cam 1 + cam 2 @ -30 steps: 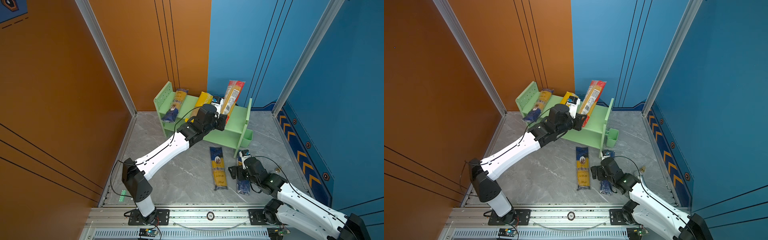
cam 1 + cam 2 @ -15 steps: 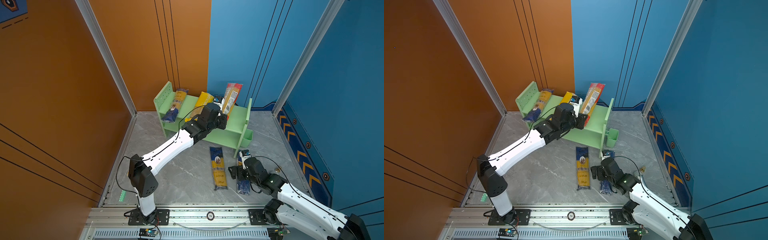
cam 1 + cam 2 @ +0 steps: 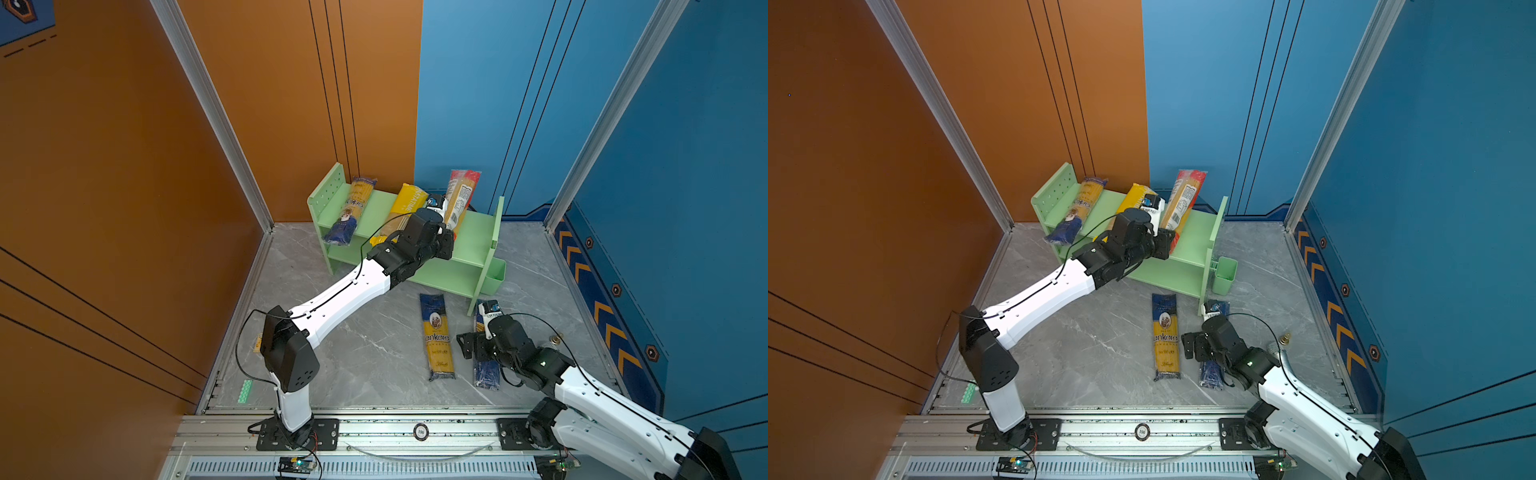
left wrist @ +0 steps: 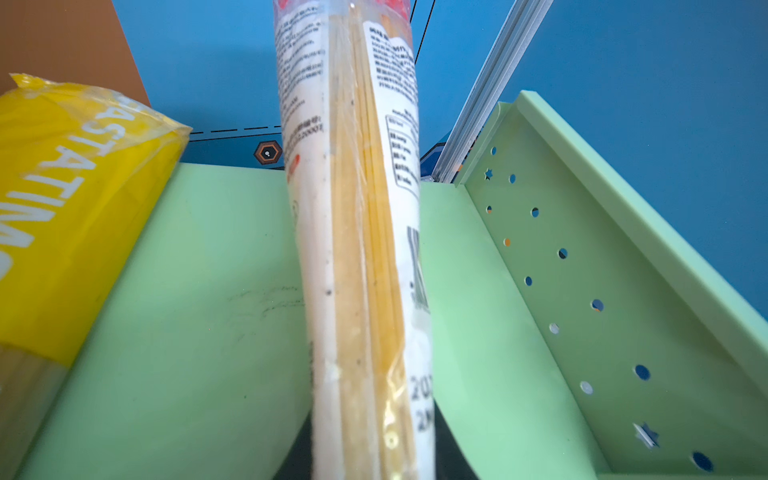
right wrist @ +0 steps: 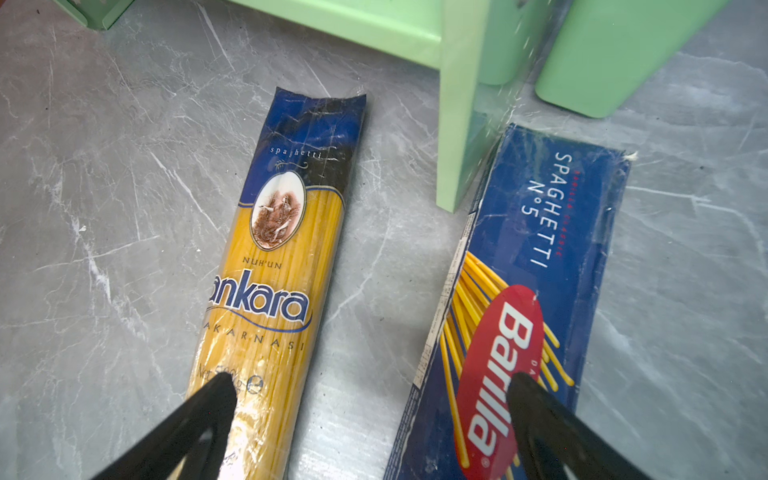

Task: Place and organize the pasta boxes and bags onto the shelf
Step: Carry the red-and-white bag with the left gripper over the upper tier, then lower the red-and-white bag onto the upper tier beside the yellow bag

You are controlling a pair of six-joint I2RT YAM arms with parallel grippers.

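My left gripper (image 3: 445,237) (image 3: 1168,246) (image 4: 374,465) is shut on the lower end of the red-ended clear bag (image 3: 459,199) (image 3: 1181,199) (image 4: 357,208). That bag stands tilted on the top tier of the light green shelf (image 3: 473,245) (image 3: 1196,232) (image 4: 199,291). A yellow bag (image 3: 409,201) (image 4: 62,208) and a yellow-and-dark-blue bag (image 3: 351,208) lie on the same tier. On the floor, my right gripper (image 3: 471,347) (image 5: 370,384) hangs open. It is above the gap between another yellow-and-dark-blue bag (image 3: 436,336) (image 5: 270,270) and the dark blue Barilla box (image 3: 486,370) (image 5: 540,270).
A small green bin (image 3: 496,276) (image 3: 1225,274) hangs on the shelf's right end, just beyond the box. A small brass object (image 3: 555,340) sits on the floor at the right. Orange and blue walls stand close behind the shelf.
My left arm has reached further forward and lowered the red-ended bag a little onto the shelf's top tier. The right arm has not moved.
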